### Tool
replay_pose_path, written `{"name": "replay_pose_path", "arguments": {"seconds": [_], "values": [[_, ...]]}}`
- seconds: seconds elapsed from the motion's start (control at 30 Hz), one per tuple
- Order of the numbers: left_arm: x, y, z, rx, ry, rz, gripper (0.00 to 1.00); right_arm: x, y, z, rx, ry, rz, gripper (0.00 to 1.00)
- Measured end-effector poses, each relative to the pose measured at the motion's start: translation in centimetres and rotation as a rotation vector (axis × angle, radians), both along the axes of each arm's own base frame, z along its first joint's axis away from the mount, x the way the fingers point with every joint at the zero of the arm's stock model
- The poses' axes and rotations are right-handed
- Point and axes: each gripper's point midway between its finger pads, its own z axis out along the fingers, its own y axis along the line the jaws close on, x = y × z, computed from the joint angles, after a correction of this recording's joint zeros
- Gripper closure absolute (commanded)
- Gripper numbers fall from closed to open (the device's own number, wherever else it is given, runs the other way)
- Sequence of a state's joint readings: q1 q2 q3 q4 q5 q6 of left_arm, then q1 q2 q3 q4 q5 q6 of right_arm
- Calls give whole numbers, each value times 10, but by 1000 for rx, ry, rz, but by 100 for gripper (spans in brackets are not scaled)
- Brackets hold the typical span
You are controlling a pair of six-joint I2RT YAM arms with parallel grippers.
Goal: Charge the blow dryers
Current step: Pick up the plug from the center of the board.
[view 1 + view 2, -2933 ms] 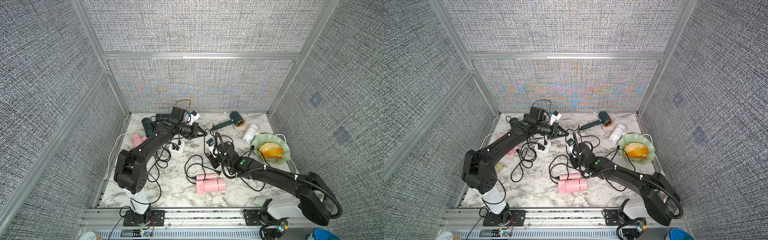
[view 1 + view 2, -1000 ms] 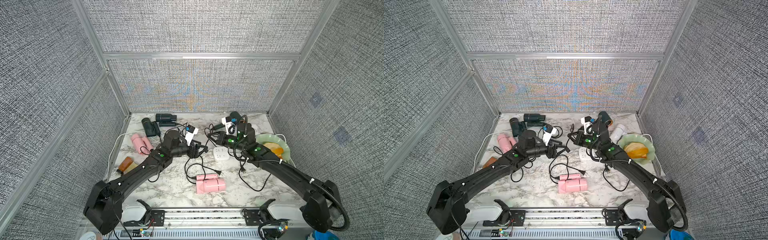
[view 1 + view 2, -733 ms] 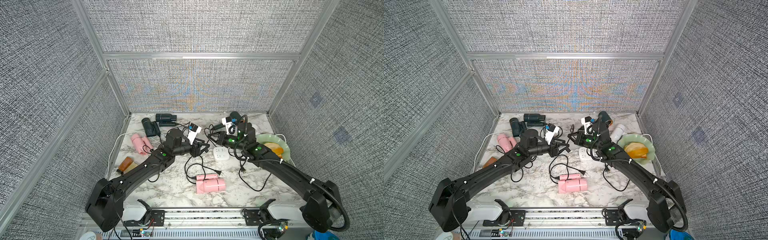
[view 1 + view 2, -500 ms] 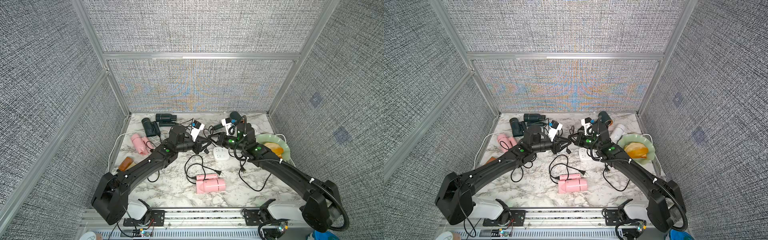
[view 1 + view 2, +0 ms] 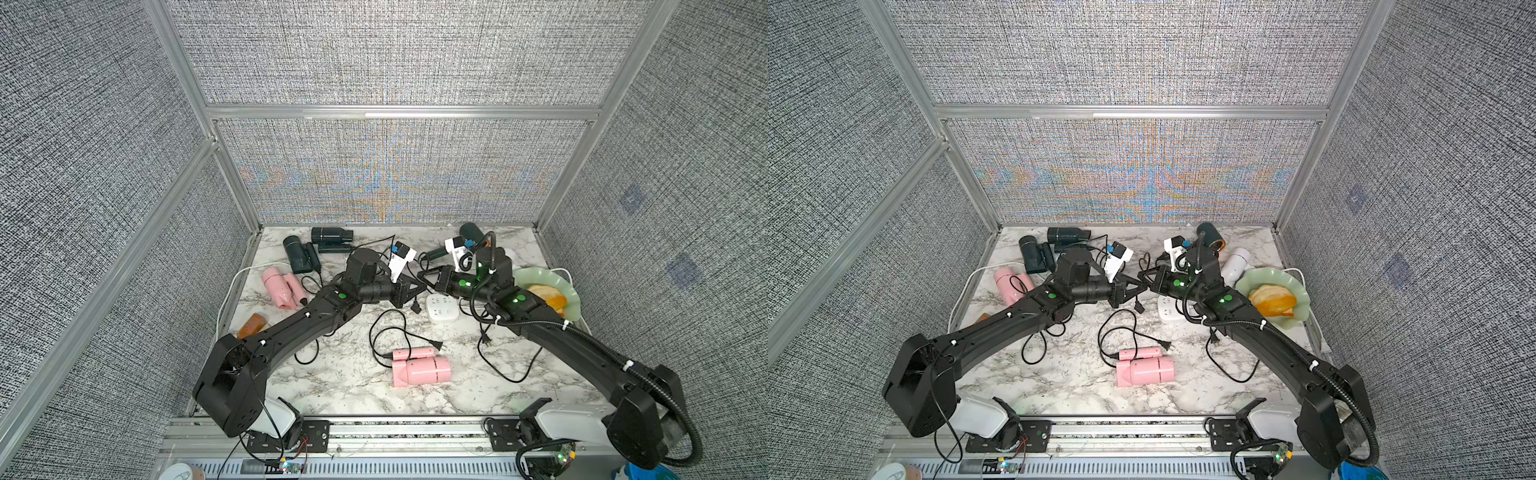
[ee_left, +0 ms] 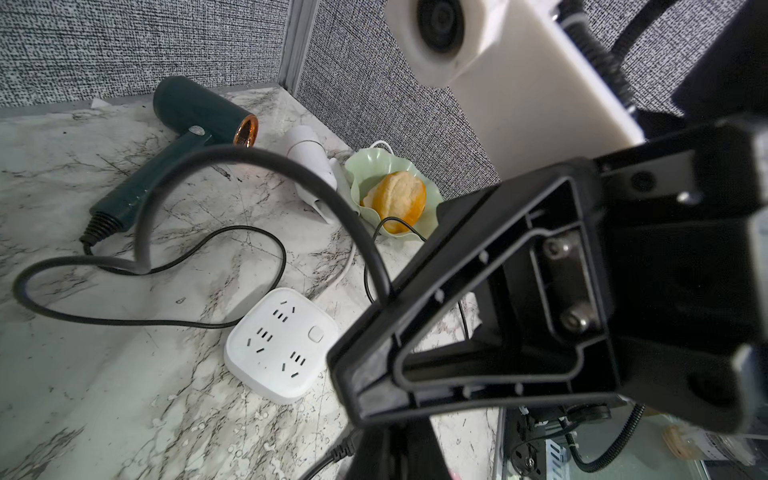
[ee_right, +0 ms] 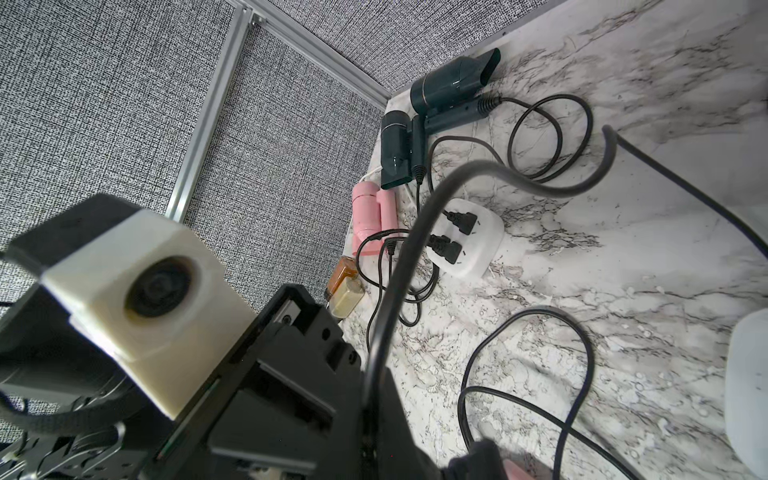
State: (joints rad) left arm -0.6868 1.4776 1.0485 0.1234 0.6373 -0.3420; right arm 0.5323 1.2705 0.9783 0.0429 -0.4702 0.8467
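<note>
Both arms meet tip to tip above the middle of the table. The left fingers point(image 5: 409, 290) are clamped on the black cord point(image 6: 249, 156), which appears to run from the dark green dryer point(image 6: 199, 112) at the back right. The right fingers point(image 6: 415, 307) sit closed, or all but closed, at the same spot; whether they still pinch the cord is hidden. The plug point(image 5: 415, 307) dangles beneath them, beside the empty power strip point(image 5: 442, 309).

Risks:
- The thin cord could slide through 1 grip if the other lets go early.
- The hanging plug may twist (prongs turned away from the sockets).
- A hard pull would drag that dryer toward the grippers.

The teal dryers point(image 5: 297, 259) and rear pink dryer point(image 5: 280, 286) lie at the back left, and the front pink dryer point(image 5: 422, 370) lies near the front.

1 second ago the left fingers stood wide open, short of the cord, and the right arm alone carried it. 2.9 seconds ago the left arm was at the back left.
</note>
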Motion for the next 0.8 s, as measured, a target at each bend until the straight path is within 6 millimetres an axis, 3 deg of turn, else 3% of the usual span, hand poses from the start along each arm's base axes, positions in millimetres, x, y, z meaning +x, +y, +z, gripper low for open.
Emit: {"name": "replay_pose_path", "arguments": {"seconds": [0.17,0.33,0.5,0.67,0.8], "values": [[9,-3,5,14,47,33,98,-8,-16,7,-59,-49,-31,63],[12,-4,11,15,104,19,98,-27,-30,19,-143,-167,-2,63],[17,-4,24,16,149,-17,98,-52,-37,5,-246,-236,80,63],[14,-4,19,41,209,-41,98,-66,-27,-3,-323,-303,153,63],[13,-4,6,67,267,-34,98,-61,-16,-16,-407,-312,172,62]]}}
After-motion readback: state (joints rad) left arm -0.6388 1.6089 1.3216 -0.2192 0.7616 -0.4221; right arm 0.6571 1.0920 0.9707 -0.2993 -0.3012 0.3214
